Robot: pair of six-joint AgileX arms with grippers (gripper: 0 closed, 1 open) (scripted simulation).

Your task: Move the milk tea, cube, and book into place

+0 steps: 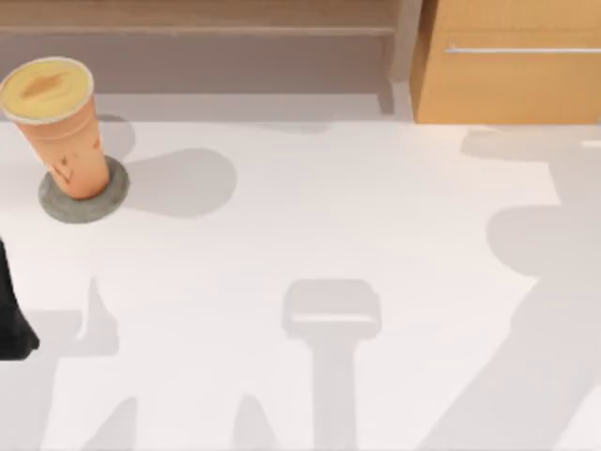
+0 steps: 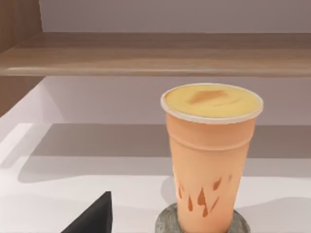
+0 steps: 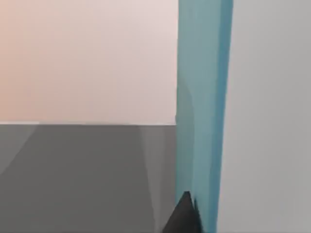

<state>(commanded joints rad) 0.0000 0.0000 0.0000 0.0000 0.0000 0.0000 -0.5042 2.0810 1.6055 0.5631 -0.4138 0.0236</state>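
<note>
The milk tea (image 1: 58,127) is a tall orange-tan cup with a pale-yellow lid. It stands upright on a flat grey speckled disc (image 1: 105,199) at the table's far left; in the left wrist view the milk tea (image 2: 210,160) rises from the disc (image 2: 166,222), free of any grip. My left gripper (image 1: 13,324) is a dark shape at the table's left edge, well in front of the cup and apart from it. In the right wrist view a teal upright slab, the book (image 3: 204,97), runs up from my right gripper (image 3: 184,216), which is shut on it. The cube is out of view.
A wooden shelf (image 1: 197,23) runs along the back of the table, and a wooden cabinet with a metal handle (image 1: 512,61) stands at the back right. Arm shadows fall across the white tabletop (image 1: 357,216) in the middle and on the right.
</note>
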